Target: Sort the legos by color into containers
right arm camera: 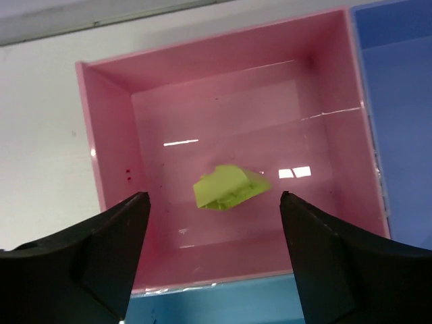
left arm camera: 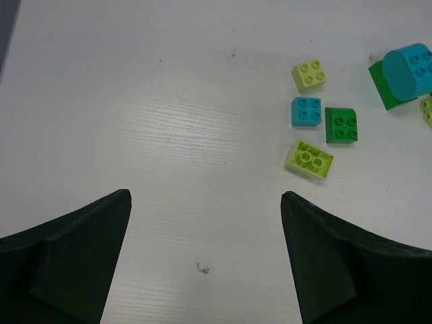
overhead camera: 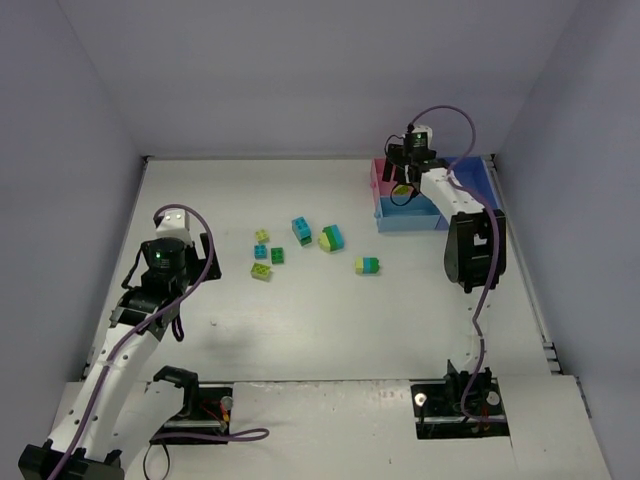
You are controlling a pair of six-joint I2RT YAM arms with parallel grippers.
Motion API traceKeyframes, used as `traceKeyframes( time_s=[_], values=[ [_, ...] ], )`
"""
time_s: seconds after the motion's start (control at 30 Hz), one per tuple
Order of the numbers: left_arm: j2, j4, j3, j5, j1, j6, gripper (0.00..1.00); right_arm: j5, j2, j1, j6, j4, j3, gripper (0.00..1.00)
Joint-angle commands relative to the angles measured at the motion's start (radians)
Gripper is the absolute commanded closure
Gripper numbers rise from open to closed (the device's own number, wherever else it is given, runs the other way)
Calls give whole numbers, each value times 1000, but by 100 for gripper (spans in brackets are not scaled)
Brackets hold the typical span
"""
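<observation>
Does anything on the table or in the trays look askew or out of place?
One loose yellow-green brick on the table lies upside down, its hollow underside showing. The lime brick in the pink tray seems to rest tilted, not flat. Nothing looks spilled or damaged.

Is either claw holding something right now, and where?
Nothing is held. The left gripper and right gripper stand open; a yellow-green lego lies free in the pink tray under the right one.
</observation>
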Motion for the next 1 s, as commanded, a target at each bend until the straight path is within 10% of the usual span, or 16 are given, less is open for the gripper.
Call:
traceKeyframes(
  time_s=[0.0,0.47,0.97],
  values=[
    [-1,50,23,1,-7,19,15,-60,-78,8,-62,43,72,25],
    [-1,55,28,-7,-5,24,15,-329,-439,425,-292,52,-295,25],
    [-92,42,20,-38,-7,27,15,-353,-163,750,-436,33,-180,26]
  ],
)
